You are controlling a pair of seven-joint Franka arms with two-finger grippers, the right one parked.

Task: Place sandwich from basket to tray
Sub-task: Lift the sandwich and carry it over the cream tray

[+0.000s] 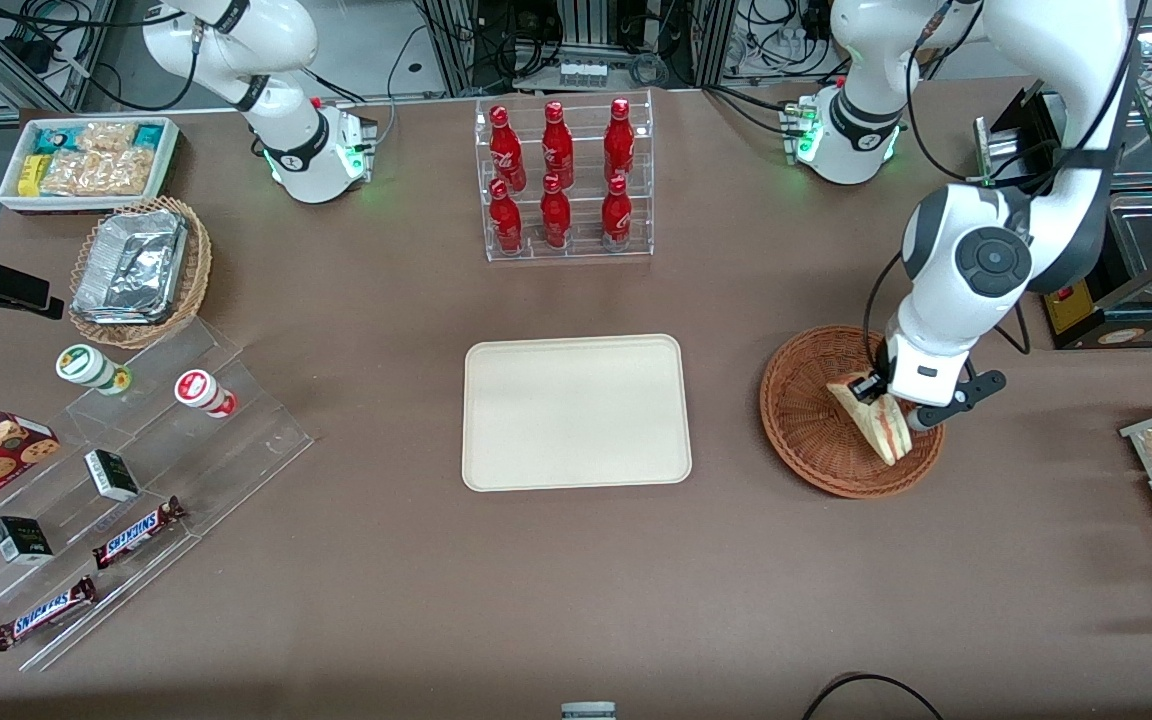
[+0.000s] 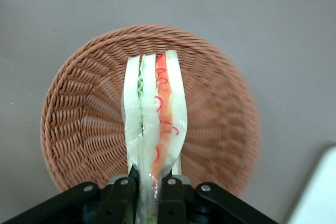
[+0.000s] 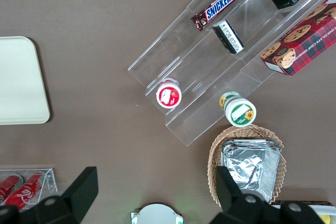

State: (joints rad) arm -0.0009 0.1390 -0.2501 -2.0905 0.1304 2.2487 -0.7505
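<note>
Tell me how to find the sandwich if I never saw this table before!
Find the flat cream tray in the middle of the table, then look toward the working arm's end for the round reddish-brown basket beside it. Over that basket the claw is shut on the sandwich. It is the only pale bread wedge, with red and green filling stripes along its edge.

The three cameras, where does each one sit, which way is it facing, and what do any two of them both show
Front view: high, facing both arms, looking down on the table; the gripper holds the sandwich above the basket.
Left wrist view: on the working arm, looking down past its fingers at sandwich and basket.
Right wrist view: on the parked arm, looking down on the snack shelves; its own fingers show.
Shared: all three show the tray.
</note>
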